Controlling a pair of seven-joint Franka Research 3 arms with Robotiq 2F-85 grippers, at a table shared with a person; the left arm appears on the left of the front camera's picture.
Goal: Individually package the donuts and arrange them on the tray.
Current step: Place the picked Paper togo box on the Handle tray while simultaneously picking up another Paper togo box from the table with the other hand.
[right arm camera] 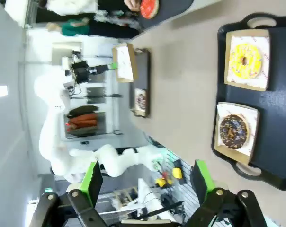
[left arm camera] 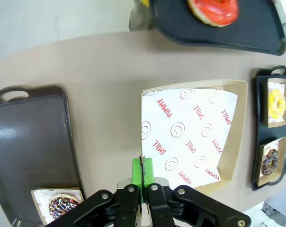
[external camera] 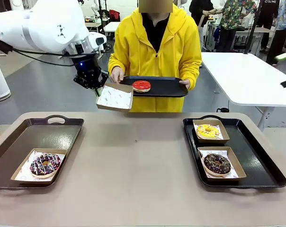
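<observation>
1. L tray [external camera: 62, 135]: striped donut [external camera: 45, 164] boxed, near corner.
2. L gripper [external camera: 96, 87] clamped on edge of empty paper-lined box [external camera: 115, 97], held up beside person's tray [external camera: 166, 87] w/ red donut [external camera: 141, 85].
3. R tray [external camera: 256, 156]: yellow donut [external camera: 207, 131], choc donut [external camera: 217, 163], each boxed.
4. R gripper [right arm camera: 147, 182] fingers apart, holding nothing.

A red-iced donut [external camera: 141, 85] on a black tray [external camera: 171, 88], held by a person in a yellow hoodie [external camera: 155, 47]. A brown box [external camera: 115, 97] lined with white paper printed in red words and smiley faces. A yellow-iced donut [external camera: 207, 131], a chocolate sprinkled donut [external camera: 217, 163], and a dark donut with white stripes [external camera: 45, 164], on a beige table [external camera: 133, 165].
</observation>
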